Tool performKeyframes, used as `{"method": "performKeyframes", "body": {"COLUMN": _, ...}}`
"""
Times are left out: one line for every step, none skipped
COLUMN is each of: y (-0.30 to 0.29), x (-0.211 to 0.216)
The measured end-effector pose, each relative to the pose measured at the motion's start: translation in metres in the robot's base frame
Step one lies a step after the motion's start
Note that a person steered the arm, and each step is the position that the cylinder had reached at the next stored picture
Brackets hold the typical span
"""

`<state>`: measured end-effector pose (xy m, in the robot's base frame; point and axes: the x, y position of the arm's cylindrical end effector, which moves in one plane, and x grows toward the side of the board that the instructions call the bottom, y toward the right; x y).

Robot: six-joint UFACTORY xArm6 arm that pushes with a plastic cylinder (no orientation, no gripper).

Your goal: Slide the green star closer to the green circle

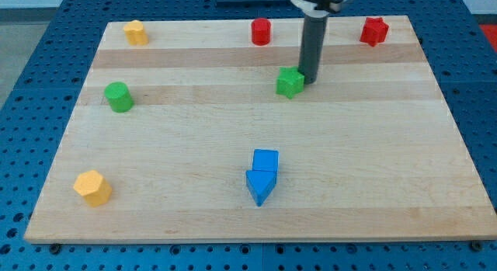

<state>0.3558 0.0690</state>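
My tip (pixel 309 77) touches the green star (pixel 290 82) at its 2 o'clock edge, near the wooden surface (pixel 256 116) top centre. The green circle (pixel 119 96) sits well apart toward 9 o'clock. I carry no jaws, just a rod.

Arm w/ straight dark rod, upright, near view's top centre.
My tip (pixel 309 77) sits low on the board; arm above the rod cut off by frame.
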Motion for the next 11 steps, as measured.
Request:
{"method": "performKeyframes", "body": {"y": -0.018, "x": 0.006}}
{"method": "performKeyframes", "body": {"y": -0.018, "x": 0.017}}
{"method": "performKeyframes", "body": {"y": -0.025, "x": 0.031}}
{"method": "performKeyframes", "body": {"y": -0.045, "x": 0.043}}
{"method": "performKeyframes", "body": {"y": -0.074, "x": 0.057}}
{"method": "performKeyframes", "body": {"y": -0.108, "x": 0.077}}
{"method": "performKeyframes", "body": {"y": -0.138, "x": 0.082}}
{"method": "performKeyframes", "body": {"y": -0.144, "x": 0.073}}
{"method": "performKeyframes", "body": {"y": -0.135, "x": 0.066}}
{"method": "performKeyframes", "body": {"y": -0.112, "x": 0.06}}
{"method": "performKeyframes", "body": {"y": -0.101, "x": 0.051}}
